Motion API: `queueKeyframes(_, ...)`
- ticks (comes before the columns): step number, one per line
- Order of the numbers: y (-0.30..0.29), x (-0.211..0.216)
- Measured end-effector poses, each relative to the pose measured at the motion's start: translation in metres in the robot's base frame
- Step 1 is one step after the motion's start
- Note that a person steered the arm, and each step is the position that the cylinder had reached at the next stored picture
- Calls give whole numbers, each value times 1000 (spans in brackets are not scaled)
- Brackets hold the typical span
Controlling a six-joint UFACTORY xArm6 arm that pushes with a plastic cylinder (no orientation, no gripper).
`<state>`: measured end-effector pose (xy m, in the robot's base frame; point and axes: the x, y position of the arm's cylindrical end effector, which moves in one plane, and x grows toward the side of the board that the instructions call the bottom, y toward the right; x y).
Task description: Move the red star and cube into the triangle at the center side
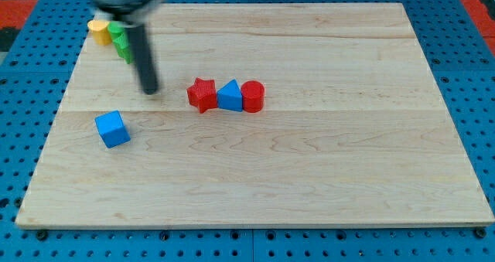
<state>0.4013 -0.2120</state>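
A red star [202, 94] lies near the board's middle, touching the left side of a blue triangle [230, 96]. A red cylinder [252, 96] touches the triangle's right side. A blue cube [113, 129] sits alone at the view's left, below the rod. My tip [149, 90] is moving just over the board, to the left of the red star, with a gap between them, and above and to the right of the blue cube.
A yellow block [98, 29] and a green block [120, 41] sit together at the board's top left corner, partly hidden behind the rod. The wooden board [309, 177] lies on a blue pegboard surface.
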Motion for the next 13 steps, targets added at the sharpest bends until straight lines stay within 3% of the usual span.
queueKeyframes(1, -73, 63)
queueKeyframes(2, -60, 122)
queueKeyframes(3, 42, 101)
queueKeyframes(4, 106, 45)
queueKeyframes(7, -91, 43)
queueKeyframes(8, -93, 42)
queueKeyframes(9, -28, 3)
queueKeyframes(10, 16, -9)
queueKeyframes(12, 143, 14)
queueKeyframes(13, 149, 19)
